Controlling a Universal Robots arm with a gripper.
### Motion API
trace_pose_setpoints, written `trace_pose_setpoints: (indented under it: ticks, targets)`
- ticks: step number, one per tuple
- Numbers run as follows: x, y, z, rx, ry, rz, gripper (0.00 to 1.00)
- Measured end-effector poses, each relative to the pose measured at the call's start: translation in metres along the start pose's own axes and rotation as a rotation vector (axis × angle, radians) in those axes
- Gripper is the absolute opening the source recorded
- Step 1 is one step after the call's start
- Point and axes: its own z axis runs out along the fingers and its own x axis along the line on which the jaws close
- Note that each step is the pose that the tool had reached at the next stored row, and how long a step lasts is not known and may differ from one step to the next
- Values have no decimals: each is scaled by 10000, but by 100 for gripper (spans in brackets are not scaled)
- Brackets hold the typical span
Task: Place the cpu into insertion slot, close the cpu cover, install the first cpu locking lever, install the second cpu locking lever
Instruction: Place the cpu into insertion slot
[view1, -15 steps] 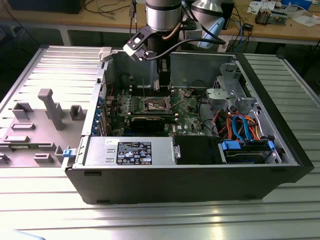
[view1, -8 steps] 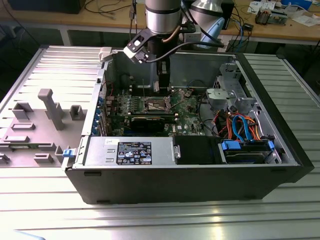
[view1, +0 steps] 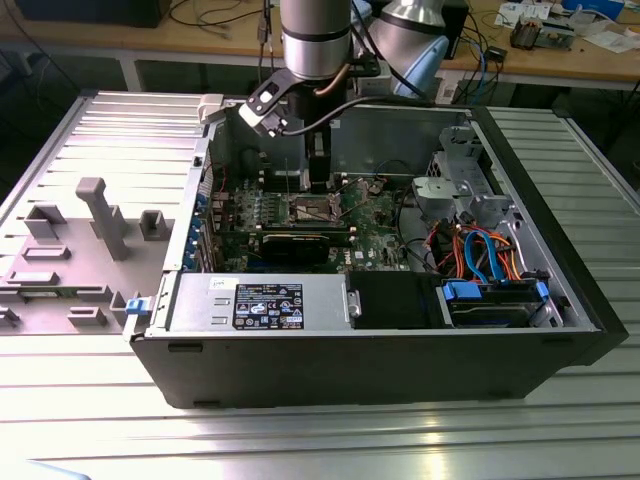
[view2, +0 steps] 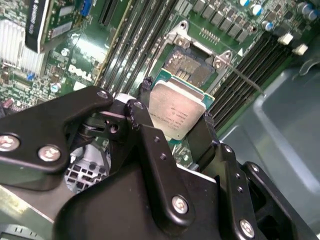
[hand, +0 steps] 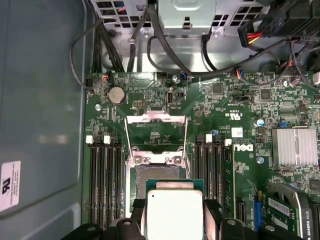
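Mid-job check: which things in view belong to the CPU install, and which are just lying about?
Job: gripper holding the cpu; insertion slot, uncovered; cpu cover, raised open.
Lying about: memory slots; finned heatsink; power supply; grey fixtures beside the case.

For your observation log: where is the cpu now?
In both wrist views the cpu is clamped in the gripper at the edge of the open insertion slot.

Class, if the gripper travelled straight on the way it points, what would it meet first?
Probably the insertion slot: the gripper, shut on the cpu, points down at it, with the cpu cover swung open. Depth is unclear, so the cpu may be slightly off it.
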Motion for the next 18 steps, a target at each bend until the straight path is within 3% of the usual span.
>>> trace_pose_setpoints:
  ticks: [3, 16, 18]
  targets:
    - [-1, -14, 34, 3, 8, -142, 55]
    - [0, -14, 40, -5, 12, -148, 55]
    - [26, -19, 104, -6, 11, -147, 55]
